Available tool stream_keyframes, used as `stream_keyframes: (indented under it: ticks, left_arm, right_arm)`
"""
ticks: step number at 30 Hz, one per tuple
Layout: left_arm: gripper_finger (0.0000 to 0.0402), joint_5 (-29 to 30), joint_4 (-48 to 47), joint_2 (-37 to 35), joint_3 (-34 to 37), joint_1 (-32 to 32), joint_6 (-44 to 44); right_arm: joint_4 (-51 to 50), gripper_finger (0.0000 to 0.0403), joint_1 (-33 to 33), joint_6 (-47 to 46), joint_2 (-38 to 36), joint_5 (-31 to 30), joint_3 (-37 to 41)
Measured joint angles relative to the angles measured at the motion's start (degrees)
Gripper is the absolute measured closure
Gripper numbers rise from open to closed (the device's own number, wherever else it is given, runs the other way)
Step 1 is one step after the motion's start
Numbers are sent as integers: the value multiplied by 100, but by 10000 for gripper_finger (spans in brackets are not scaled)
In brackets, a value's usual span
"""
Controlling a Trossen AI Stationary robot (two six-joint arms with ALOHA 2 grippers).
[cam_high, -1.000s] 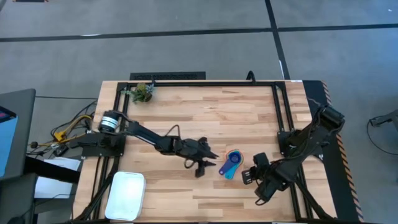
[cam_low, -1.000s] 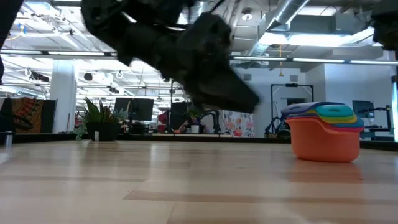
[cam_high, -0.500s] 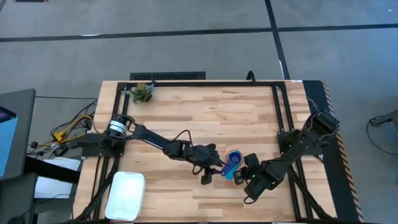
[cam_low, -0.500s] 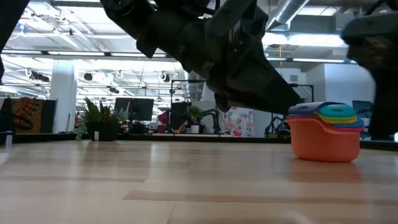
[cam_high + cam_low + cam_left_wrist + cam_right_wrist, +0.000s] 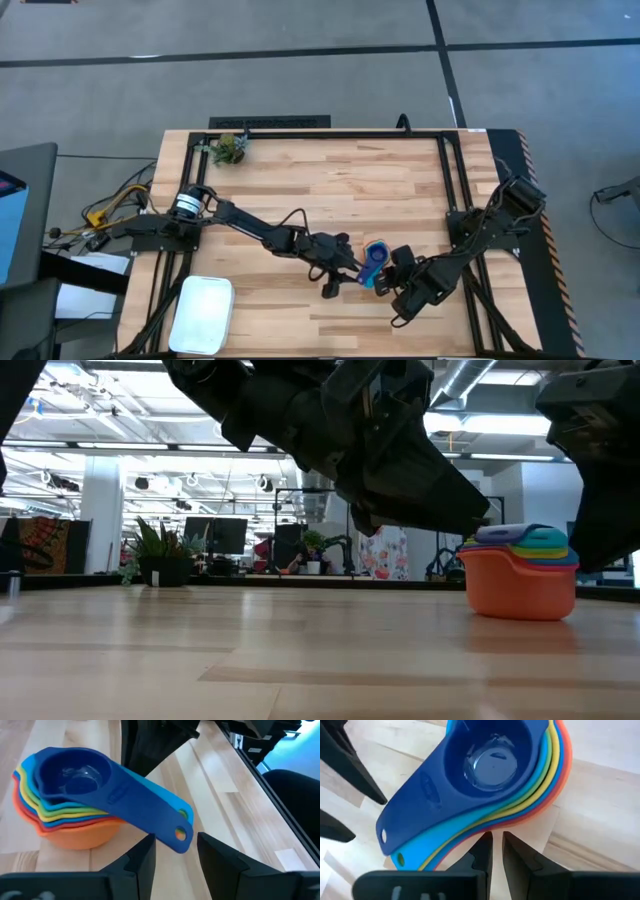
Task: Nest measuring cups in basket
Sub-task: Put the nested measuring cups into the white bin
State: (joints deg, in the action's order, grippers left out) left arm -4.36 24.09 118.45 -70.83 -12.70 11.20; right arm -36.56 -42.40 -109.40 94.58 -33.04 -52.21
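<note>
The measuring cups (image 5: 376,256) stand nested in one stack on the wooden table, orange at the bottom and dark blue on top (image 5: 75,772). Their flat handles fan out together toward my left gripper. My left gripper (image 5: 176,839) is open, and the handles' free end (image 5: 181,834) lies between its fingers with a gap on each side. My right gripper (image 5: 497,836) is slightly open and stands at the stack's other side (image 5: 389,275). The white basket (image 5: 203,313) lies at the table's near left corner, far from both grippers. My right gripper has its slightly open fingertips (image 5: 486,842) at the orange bottom cup's outer wall (image 5: 520,826), just under the rim and beside the root of the handles. It comes in low, slanting from the table's near right. The stack stands upright on the table.
A small green plant-like clump (image 5: 232,148) sits at the far left corner. A black frame (image 5: 440,180) runs along the table's far and side edges. Bare wood lies between the stack and the basket.
My left gripper has moved toward the table's right, up to the cups' handles, staying open. My right gripper has moved left and slightly toward the far edge, up to the stack. Most of this took place in the first half second.
</note>
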Motion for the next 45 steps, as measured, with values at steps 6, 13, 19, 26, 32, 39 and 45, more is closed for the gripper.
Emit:
stream_keyframes:
  ticks: [6,13,19,26,32,39,45]
  left_arm:
    - [270,-133,253,0,0,-38,-111]
    - [270,-291,363,0,0,-46,-194]
    - [270,-344,131,-89,9,-8,9]
    - [270,-1748,-299,-471,9,327,278]
    - [270,-1683,-275,-568,7,318,218]
    - [270,-1982,-349,-595,249,217,135]
    - [270,-1727,-53,-824,734,329,132]
  right_arm:
    - [-54,337,-172,-4,-377,-143,0]
    - [-1291,331,-375,-303,-1224,-375,-2]
    - [-2082,271,-122,-207,-1797,-376,0]
    - [-1746,124,777,1088,-2133,369,-2]
    - [-1386,71,1492,2084,-2129,1092,0]
    - [-46,84,1811,2277,-2566,1887,1190]
    - [1645,84,1822,2365,-3117,1786,2163]
